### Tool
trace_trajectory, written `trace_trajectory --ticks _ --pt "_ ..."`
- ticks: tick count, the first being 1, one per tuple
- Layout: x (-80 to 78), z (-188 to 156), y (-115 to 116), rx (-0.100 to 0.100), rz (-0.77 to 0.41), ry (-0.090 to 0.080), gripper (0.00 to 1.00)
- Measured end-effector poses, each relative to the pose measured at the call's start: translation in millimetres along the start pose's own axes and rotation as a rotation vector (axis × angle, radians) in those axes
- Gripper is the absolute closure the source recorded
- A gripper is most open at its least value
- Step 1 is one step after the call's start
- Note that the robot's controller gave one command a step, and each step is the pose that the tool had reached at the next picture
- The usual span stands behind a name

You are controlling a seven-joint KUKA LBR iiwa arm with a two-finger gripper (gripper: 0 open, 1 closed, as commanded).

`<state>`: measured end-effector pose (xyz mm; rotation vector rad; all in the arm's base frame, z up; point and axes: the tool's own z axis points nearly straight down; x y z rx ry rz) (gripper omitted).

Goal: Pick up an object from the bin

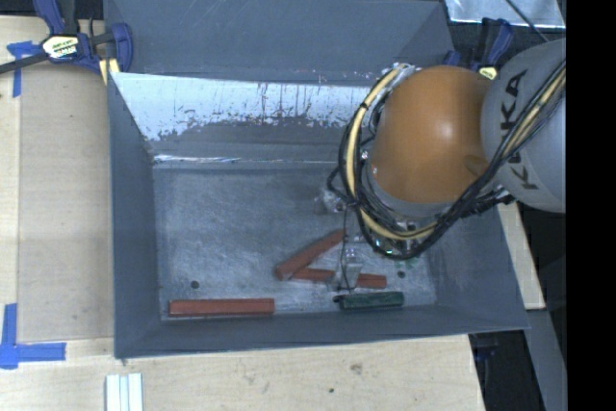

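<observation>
Gripper point(347, 272) is way down by the bin point(135, 236) floor. Honestly can't tell if it's spread or pinched, the orange cover point(428, 135) on the wrist blocks too much. Right at its tip there's a short red-brown stick point(316, 275), lying flat and running left-right, poking out to the gripper's left. A slanted stick point(308, 256) of the same colour sits just beyond that. On the gripper's other side, just beside it, is a dark green stick point(371, 301), also left-right. Well off to its left lies a long red bar point(221, 307).
</observation>
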<state>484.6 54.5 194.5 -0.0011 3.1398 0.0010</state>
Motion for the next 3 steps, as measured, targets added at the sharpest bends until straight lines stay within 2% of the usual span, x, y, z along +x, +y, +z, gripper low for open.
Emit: trace_trajectory --ticks 1,2,3 --pt "-16.5 124.6 -23.2 0.001 -0.117 0.000 0.00" --pt "-16.8 124.4 -23.0 0.000 -0.117 -0.001 1.00" --pt "-21.2 -12.0 20.1 -0.001 -0.183 -0.009 1.00"
